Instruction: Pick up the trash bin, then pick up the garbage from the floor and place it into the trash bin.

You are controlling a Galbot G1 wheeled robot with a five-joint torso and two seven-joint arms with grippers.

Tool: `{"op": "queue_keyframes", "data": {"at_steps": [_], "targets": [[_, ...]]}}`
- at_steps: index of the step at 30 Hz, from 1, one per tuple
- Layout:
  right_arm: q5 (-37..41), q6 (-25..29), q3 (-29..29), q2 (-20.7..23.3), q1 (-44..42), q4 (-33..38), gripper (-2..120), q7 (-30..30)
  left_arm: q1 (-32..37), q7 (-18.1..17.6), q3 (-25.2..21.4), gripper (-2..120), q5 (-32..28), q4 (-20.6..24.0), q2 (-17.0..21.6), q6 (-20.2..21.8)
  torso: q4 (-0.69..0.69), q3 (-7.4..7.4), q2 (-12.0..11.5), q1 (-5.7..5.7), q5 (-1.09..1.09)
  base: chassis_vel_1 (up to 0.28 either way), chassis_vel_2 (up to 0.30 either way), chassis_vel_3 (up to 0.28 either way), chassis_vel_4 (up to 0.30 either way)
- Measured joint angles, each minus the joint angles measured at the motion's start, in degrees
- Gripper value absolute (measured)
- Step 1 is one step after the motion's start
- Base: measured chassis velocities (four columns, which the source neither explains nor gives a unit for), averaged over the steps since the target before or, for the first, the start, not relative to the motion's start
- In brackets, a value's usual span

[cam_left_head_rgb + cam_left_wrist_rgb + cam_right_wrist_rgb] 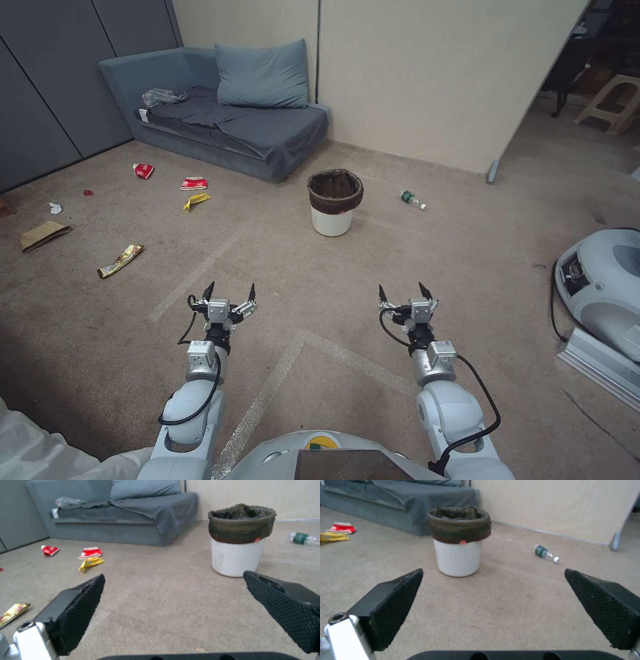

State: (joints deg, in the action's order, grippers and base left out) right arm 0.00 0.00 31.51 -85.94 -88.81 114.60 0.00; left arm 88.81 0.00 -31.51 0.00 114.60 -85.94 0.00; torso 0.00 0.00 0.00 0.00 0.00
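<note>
The left gripper [230, 291] and right gripper [405, 292] hover with jaws wide, empty. The trash bin [333, 217] stands untouched well ahead; picking it up likely calls for closing in first.

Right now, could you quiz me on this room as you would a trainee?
1. True or false: the trash bin lies tipped over.
2. The bottle lies on which side of the bin, the robot's left or right?
3. The left gripper and right gripper are: A) open and empty B) shut on litter.

Key: 1 false, it stands upright. 2 right. 3 A.
</note>
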Motion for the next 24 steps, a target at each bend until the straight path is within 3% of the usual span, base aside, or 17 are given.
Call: {"op": "queue_keyframes", "data": {"at_steps": [10, 16, 21, 24], "targets": [[-0.01, -0.03, 0.0, -0.03, -0.12, 0.23, 100, 0.0, 0.05, -0.03, 0.0, 100, 0.0, 0.07, 0.0, 0.02, 0.0, 0.0, 0.0, 0.0, 0.0, 0.0, 0.0, 0.0, 0.0], [-0.98, -0.91, 0.01, -0.71, -2.25, 4.23, 100, 0.03, 0.59, -0.52, 0.09, 100, 0.04, 1.49, -0.01, 0.91, 0.01, 0.0, 0.0, 0.0, -0.02, 0.0, 0.0, 0.0, 0.0], [-2.81, -2.47, -0.03, -2.13, -5.83, 10.87, 100, 0.27, 3.36, -2.96, 0.67, 100, 0.38, 8.03, -0.19, 5.87, 0.0, 0.01, 0.01, 0.0, 0.01, 0.0, 0.0, 0.0, 0.0], [-4.6, -3.97, -0.04, -3.47, -9.14, 17.0, 100, 0.57, 5.94, -5.29, 1.26, 100, 0.77, 14.18, -0.38, 10.65, 0.0, 0.0, 0.01, 0.0, 0.0, 0.0, 0.0, 0.0, 0.0]]}}
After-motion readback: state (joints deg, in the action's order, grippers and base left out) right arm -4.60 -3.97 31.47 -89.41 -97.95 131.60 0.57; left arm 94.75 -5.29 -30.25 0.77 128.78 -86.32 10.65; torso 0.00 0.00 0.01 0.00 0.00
